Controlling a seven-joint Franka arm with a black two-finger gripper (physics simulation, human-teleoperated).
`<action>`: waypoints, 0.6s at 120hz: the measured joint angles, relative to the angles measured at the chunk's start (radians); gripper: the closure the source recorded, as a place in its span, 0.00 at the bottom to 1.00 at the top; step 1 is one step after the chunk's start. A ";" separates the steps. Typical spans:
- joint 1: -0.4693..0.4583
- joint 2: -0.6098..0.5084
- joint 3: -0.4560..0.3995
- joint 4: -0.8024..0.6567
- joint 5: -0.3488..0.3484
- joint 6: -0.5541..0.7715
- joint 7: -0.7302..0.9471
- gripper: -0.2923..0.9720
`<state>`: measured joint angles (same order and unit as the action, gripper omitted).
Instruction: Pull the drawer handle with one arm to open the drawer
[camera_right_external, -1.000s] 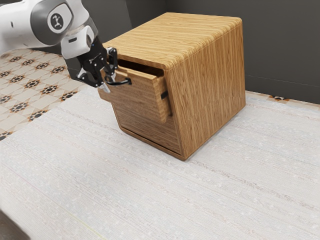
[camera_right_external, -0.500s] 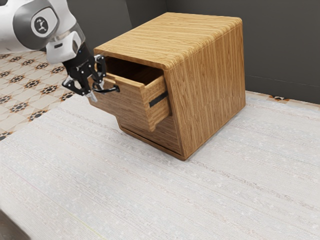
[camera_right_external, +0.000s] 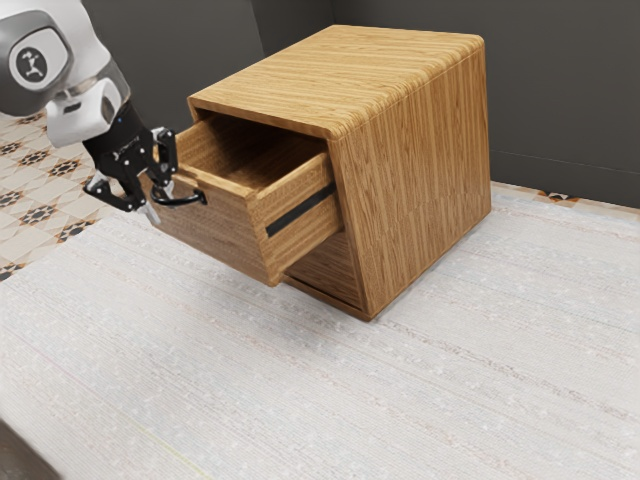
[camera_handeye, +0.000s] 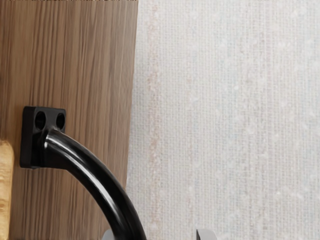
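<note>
A white robot arm reaches in from the exterior view's left, its black gripper at the curved black handle of a wooden drawer. The drawer stands well out of its light-wood cabinet, its inside open to view and a black runner strip showing along its side. The gripper sits on the handle at the drawer's front face, on the side away from the cabinet; whether it is clamped on the bar or merely hooked around it cannot be told. The cabinet rests on a pale, textured surface, with patterned floor tiles behind the arm at the exterior view's left. From the wrist camera the glossy handle arcs out of its black mounting block, which has two holes and is fixed to the darker wood of the drawer front, and sweeps toward the hand, with the pale surface beside the front's edge
</note>
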<state>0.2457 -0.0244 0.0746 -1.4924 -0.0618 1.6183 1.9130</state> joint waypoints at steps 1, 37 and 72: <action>0.001 -0.003 0.000 -0.004 0.000 0.000 0.000 0.68; 0.023 -0.121 0.000 -0.136 0.000 0.027 -0.001 0.69; 0.031 -0.170 -0.001 -0.186 0.001 0.053 -0.002 0.73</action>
<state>0.2769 -0.1947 0.0731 -1.6780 -0.0606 1.6711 1.9113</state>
